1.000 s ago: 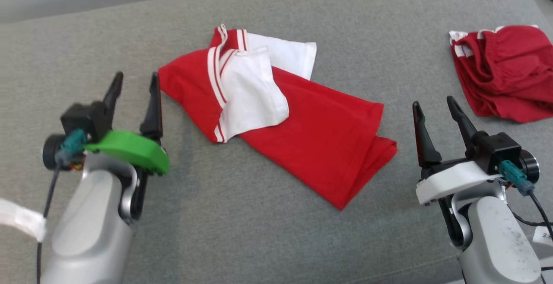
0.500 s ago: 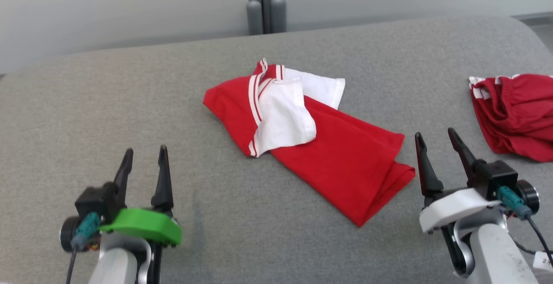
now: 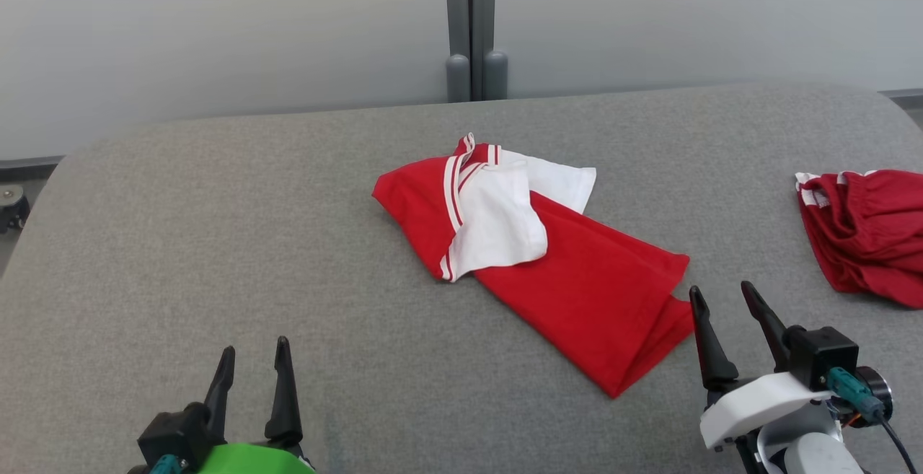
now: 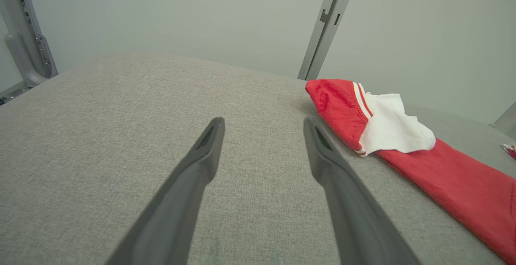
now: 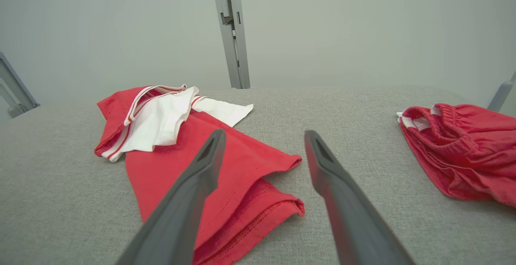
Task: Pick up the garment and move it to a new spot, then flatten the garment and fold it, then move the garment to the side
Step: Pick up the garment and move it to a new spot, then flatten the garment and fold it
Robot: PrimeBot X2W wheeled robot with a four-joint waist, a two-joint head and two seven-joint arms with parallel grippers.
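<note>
Looking at the garment (image 3: 548,257) sitting roughly mid-way across the grey cushion (image 3: 216,257), folded into a long strip, running diagonally from the far-left collar end to the near-right hem. Putting that hem corner just ahead-left of the right gripper (image 3: 720,288), near but not touching, and leaving the left gripper (image 3: 256,345) well apart. Showing both sets of fingers spread wide, gripping nothing. Sporting a red body, white sleeves flopped on top, striped trim, hem layers slightly splayed. Probably calling for a right-arm grab, minding the other red garment (image 3: 865,236).
</note>
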